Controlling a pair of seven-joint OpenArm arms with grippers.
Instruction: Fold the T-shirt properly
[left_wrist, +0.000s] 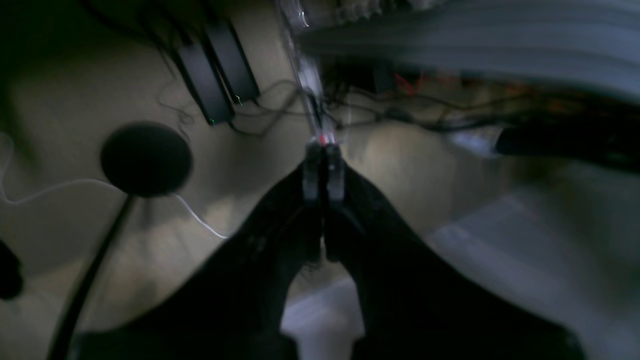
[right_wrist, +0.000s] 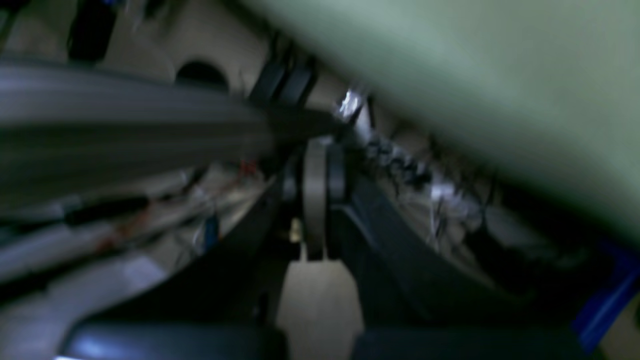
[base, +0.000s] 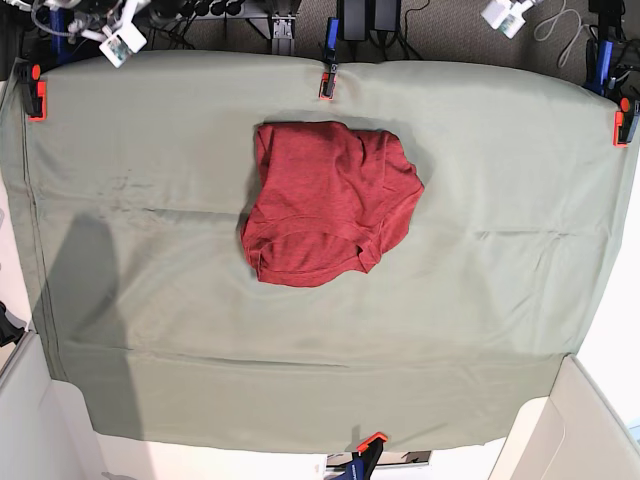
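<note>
The dark red T-shirt (base: 325, 200) lies in a rumpled, roughly folded bundle on the sage-green table cloth (base: 500, 200), a little behind the middle of the table. Neither arm shows in the base view. In the left wrist view my left gripper (left_wrist: 324, 165) is shut with nothing between its fingers, held over the floor. In the right wrist view my right gripper (right_wrist: 317, 195) is shut and empty, beside the edge of the green cloth (right_wrist: 475, 75). The shirt is in neither wrist view, and both are blurred.
Orange clamps hold the cloth at the back middle (base: 326, 82), back left (base: 36, 98), back right (base: 625, 118) and front (base: 370, 442). Cables and power bricks (left_wrist: 220, 75) lie behind the table. A round black stand base (left_wrist: 146, 159) sits on the floor.
</note>
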